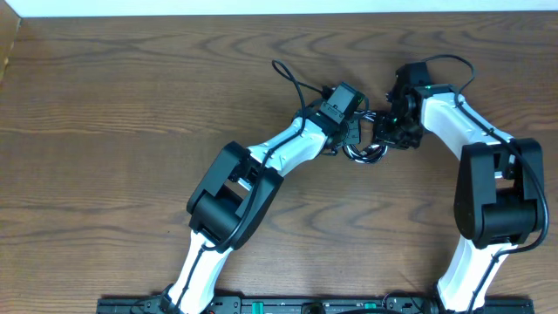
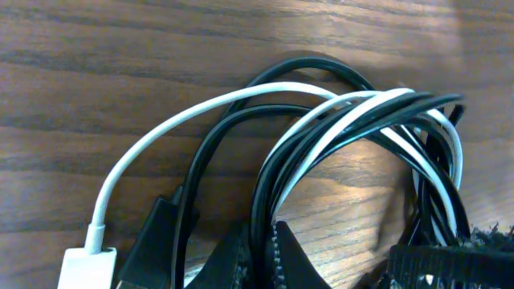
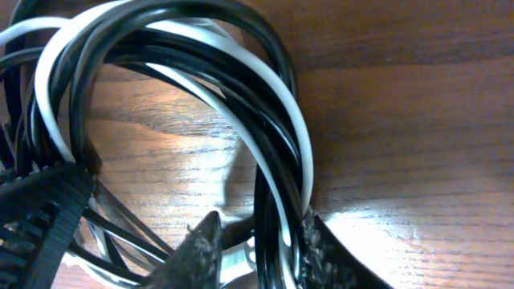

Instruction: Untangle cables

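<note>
Overhead view: cables, black and white coil on tabletop between arms, mostly hidden; left hand clenched on black strands, right hand part open over the bundle, fingertips cropped.

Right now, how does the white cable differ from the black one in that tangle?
The white cable ends in a flat white plug at the left wrist view's lower left; the black cable ends in a dark plug beside it. White shows fewer loops than black. Both are thin and coiled together on the wooden table.
</note>
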### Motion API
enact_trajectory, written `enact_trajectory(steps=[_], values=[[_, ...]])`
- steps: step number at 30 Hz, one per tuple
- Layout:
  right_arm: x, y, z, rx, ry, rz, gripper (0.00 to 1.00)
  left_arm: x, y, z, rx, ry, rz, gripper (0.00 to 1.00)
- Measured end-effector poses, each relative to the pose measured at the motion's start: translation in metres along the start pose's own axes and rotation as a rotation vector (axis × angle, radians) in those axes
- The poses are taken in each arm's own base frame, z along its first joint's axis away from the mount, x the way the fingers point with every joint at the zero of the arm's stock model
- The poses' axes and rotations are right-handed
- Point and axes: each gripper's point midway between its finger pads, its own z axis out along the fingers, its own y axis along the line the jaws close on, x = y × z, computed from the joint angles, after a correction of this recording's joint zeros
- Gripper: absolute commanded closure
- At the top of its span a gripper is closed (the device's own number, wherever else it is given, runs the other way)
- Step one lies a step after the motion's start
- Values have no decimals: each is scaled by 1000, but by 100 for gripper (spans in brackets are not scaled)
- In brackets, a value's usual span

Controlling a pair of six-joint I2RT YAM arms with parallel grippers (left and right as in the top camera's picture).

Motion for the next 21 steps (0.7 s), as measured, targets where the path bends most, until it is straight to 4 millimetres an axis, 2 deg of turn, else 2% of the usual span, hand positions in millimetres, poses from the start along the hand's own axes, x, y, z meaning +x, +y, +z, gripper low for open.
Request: enact_trajectory(steps=[3, 5, 8, 10, 11, 12, 13, 14, 16, 19, 21], values=[[2, 12, 1, -91, 21, -21, 75, 4, 17, -15, -39, 52, 35, 93], [6, 24, 0, -160, 44, -57, 72, -4, 26, -42, -29, 62, 35, 93], [3, 50, -13, -291, 44, -120, 61, -44, 12, -117, 104, -25, 32, 92], [-8, 68, -33, -364, 3, -158, 56, -71, 2, -176, 193, -128, 36, 92], [-13, 75, -44, -390, -22, -175, 53, -79, -2, -199, 223, -168, 42, 92], [-16, 80, -53, -409, -41, -189, 49, -84, -4, -212, 241, -192, 46, 93], [-22, 90, -71, -443, -79, -214, 46, -87, -7, -226, 264, -215, 52, 93], [-27, 101, -92, -481, -124, -244, 46, -88, -9, -232, 276, -221, 55, 93], [-29, 113, -114, -531, -169, -280, 46, -83, -11, -230, 297, -193, 55, 93], [-25, 125, -132, -598, -184, -308, 45, -80, -6, -228, 313, -157, 35, 93], [-20, 131, -137, -645, -167, -316, 44, -84, 2, -231, 327, -152, 5, 92]])
